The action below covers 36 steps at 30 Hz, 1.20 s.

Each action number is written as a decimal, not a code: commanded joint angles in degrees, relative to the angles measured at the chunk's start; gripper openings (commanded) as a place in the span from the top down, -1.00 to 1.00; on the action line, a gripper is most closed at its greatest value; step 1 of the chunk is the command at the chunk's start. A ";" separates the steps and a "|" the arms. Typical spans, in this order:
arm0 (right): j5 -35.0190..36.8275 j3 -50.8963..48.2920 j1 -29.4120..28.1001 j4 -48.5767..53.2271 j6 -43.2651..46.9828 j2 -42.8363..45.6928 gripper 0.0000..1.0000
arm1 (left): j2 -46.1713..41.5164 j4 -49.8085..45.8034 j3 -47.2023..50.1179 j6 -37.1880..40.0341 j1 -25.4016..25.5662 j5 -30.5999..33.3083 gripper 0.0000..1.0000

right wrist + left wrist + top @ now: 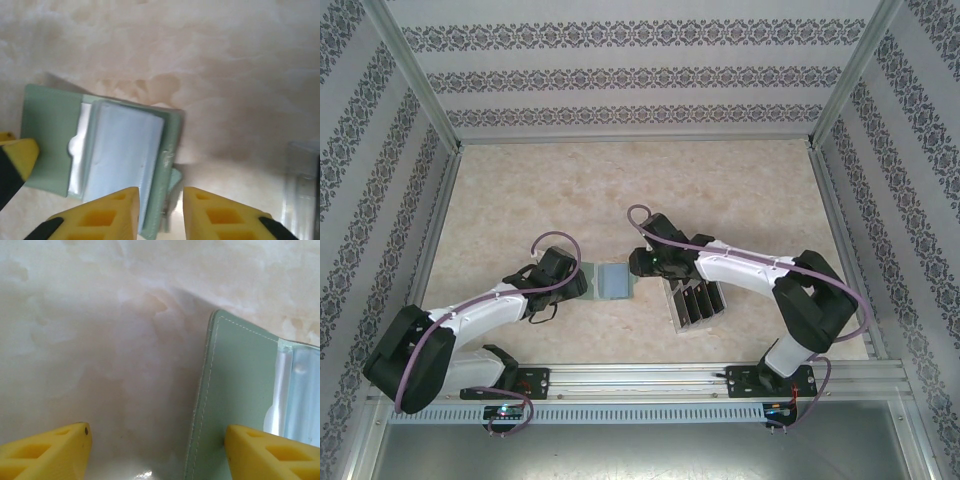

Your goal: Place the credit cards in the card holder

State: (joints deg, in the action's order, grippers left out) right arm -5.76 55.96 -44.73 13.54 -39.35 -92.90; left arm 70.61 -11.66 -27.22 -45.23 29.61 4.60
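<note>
The sage-green card holder [615,280] lies open on the table between both grippers, showing a pale, shiny inner pocket [125,155]. My left gripper [157,450] is open wide, and the holder's stitched left edge [205,405] lies between its yellow fingers. My right gripper [160,212] stands open by a narrow gap over the holder's right edge [167,165], and I see no pinch on it. Dark credit cards [695,300] stand in a clear slotted tray to the right of the holder.
The clear tray [300,190] sits close to the right of my right gripper. The marble-patterned table [620,190] is walled by patterned panels on three sides. A metal rail [640,375] runs along the near edge.
</note>
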 commanded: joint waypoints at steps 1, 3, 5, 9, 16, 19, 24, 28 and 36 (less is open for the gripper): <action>2.28 -0.62 -0.51 1.38 -0.98 3.52 0.36 | -1.00 -1.44 0.93 -0.62 -0.32 0.50 -0.41; 2.21 0.01 -1.41 1.61 -1.21 4.80 0.34 | -1.48 -1.46 1.20 -0.72 -0.34 0.50 -0.41; 1.73 1.13 -2.89 1.84 -1.50 5.14 0.32 | -1.84 -1.59 1.37 -0.75 -0.33 0.45 -0.41; 0.52 4.26 -5.47 1.41 -1.93 2.66 0.24 | -2.28 -1.54 1.64 -0.81 -0.33 0.32 -0.41; -3.18 8.50 -6.86 -0.13 -2.83 -7.72 0.07 | -1.29 -0.50 1.74 -0.80 -0.26 -0.12 -0.41; -2.43 8.62 -6.78 -0.18 -2.92 -10.25 0.03 | -1.13 -0.15 1.65 -0.93 -0.29 -0.24 -0.40; -1.55 7.33 -6.52 -0.45 -3.09 -12.31 -0.01 | -1.03 -0.04 1.69 -0.78 -0.29 -0.38 -0.40; -1.44 6.57 -6.25 -0.75 -3.28 -13.33 -0.02 | -0.94 0.43 2.22 -0.82 -0.28 -0.56 -0.39; -4.21 6.99 -5.94 -2.75 -4.42 -15.96 -0.05 | -0.27 1.65 3.13 -1.28 -0.26 -1.00 -0.37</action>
State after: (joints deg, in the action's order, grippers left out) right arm -8.49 63.26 -51.11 11.68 -42.33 -106.69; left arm 69.43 -10.87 -25.36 -45.43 29.61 4.58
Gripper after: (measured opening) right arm 0.526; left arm 0.688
